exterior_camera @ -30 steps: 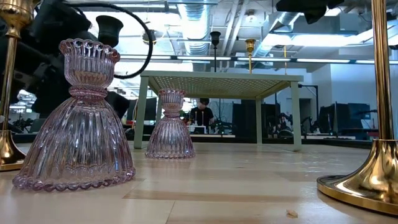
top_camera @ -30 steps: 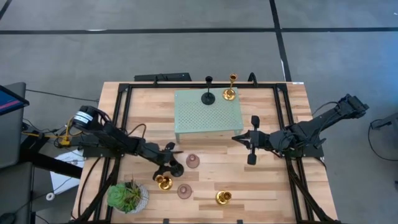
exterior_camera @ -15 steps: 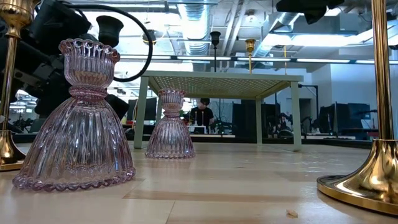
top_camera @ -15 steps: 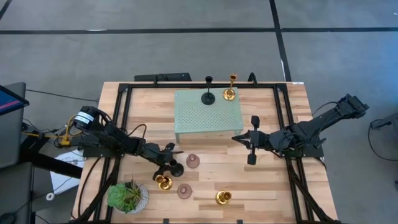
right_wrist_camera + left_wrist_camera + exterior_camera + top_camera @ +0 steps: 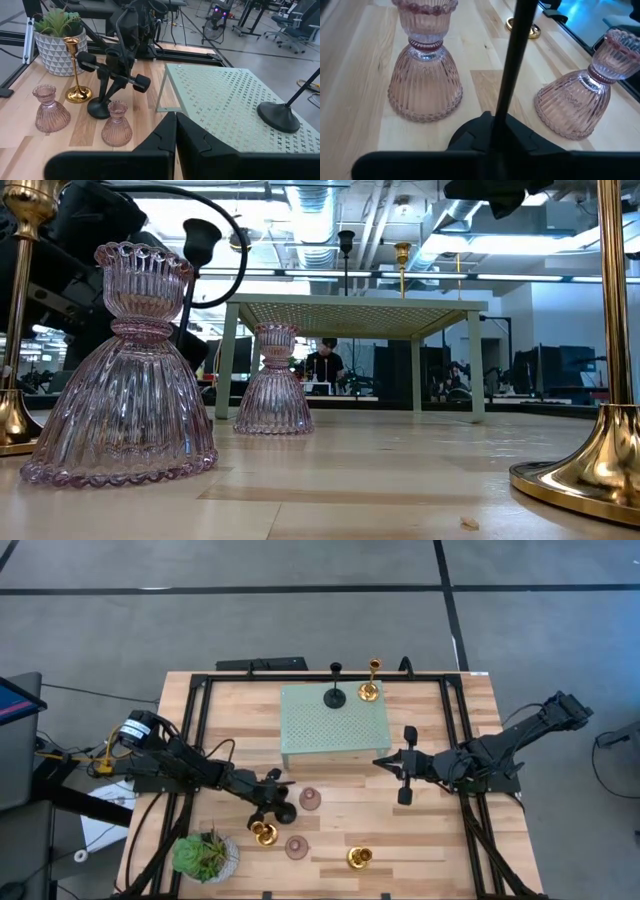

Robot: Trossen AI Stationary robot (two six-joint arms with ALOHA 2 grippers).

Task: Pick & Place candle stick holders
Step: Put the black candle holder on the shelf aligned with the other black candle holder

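Left gripper (image 5: 274, 792) pinching black holder (image 5: 101, 103) stem beside pink holder (image 5: 310, 799); right gripper (image 5: 392, 766) fingers pressed together, waiting mid-table.

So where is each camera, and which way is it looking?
High view: above, looking straight down; both arms show.
Low view: at tabletop height, looking across past a pink holder.
Left wrist view: on the left arm, facing a black holder.
Right wrist view: on the right arm, facing the left tool.
Shared: green platform in high and right wrist views.
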